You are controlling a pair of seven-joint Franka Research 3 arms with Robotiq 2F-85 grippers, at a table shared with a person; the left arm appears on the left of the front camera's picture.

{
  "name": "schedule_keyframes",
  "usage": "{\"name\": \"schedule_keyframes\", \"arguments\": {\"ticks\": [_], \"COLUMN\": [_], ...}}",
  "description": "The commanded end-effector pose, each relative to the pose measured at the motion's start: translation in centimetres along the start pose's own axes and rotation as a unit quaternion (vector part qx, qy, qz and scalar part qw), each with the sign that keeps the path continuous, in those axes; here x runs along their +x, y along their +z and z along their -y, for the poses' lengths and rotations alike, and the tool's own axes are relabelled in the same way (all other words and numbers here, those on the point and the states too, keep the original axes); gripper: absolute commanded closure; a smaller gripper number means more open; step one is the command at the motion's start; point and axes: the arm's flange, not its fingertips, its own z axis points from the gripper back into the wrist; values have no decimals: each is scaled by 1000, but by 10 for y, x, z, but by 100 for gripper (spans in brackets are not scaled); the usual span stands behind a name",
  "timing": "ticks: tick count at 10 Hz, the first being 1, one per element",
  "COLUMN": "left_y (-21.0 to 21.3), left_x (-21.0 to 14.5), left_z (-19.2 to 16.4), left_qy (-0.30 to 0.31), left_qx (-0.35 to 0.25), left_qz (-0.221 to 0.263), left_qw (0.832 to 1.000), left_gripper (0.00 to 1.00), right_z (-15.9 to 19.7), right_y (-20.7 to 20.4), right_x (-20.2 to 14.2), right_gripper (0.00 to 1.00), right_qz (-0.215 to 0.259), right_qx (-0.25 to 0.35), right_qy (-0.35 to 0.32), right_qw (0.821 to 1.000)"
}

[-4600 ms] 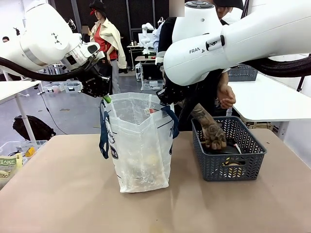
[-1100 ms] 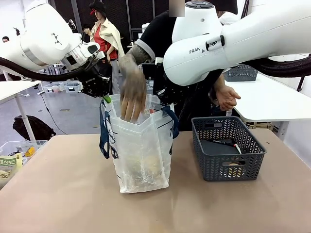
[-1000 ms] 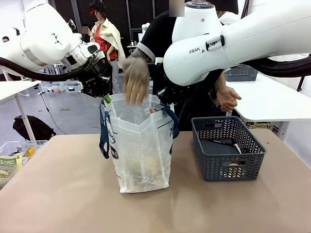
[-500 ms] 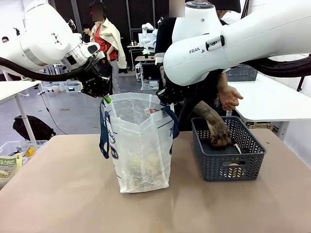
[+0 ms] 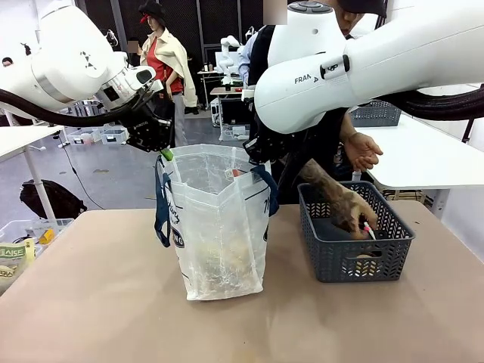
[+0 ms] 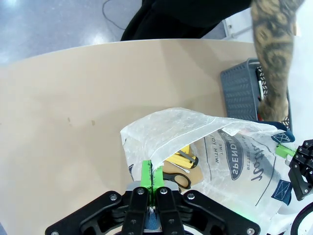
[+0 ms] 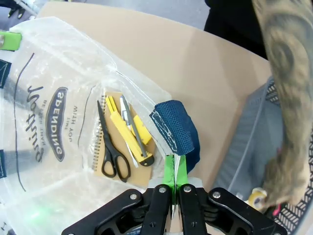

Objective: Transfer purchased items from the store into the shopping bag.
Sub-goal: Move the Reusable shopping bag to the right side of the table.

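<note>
The shopping bag (image 5: 219,227) stands upright on the tan table, held open at the top by both arms. My left gripper (image 5: 165,154) is shut on its left rim, and its green pads (image 6: 146,172) pinch the plastic edge. At the right rim my right gripper (image 5: 252,162) is shut beside the navy strap handle (image 7: 176,131). Inside the bag lie purchased items: black scissors (image 7: 110,154), a yellow cutter (image 7: 131,131) and a tan notebook (image 7: 108,132). The person's hand (image 5: 352,212) reaches into the dark grey mesh basket (image 5: 355,261).
The basket stands right of the bag and holds a pen with a red tip (image 5: 368,227) and a small roll (image 7: 257,198). A clear bin with packets (image 5: 15,246) sits at the far left. A white table (image 5: 423,155) stands behind on the right.
The person's hand has left the bag's mouth and gone down into the basket, now toward its right side. Both grippers and the bag have stayed still.
</note>
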Motion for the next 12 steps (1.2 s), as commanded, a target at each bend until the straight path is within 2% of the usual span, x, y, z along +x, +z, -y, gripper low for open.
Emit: {"name": "schedule_keyframes", "arguments": {"ticks": [1,12], "left_y": [5,5], "left_x": [-1,-1], "left_z": [-1,-1], "left_qy": [6,6], "left_qx": [1,1], "left_qz": [4,4], "left_qw": [1000,1000], "left_gripper": [100,100], "right_z": [2,2], "right_y": [1,1], "right_x": [-1,-1], "right_gripper": [100,100], "right_qz": [1,1], "right_qx": [0,0], "right_qy": [-3,-3], "right_qw": [1000,1000]}}
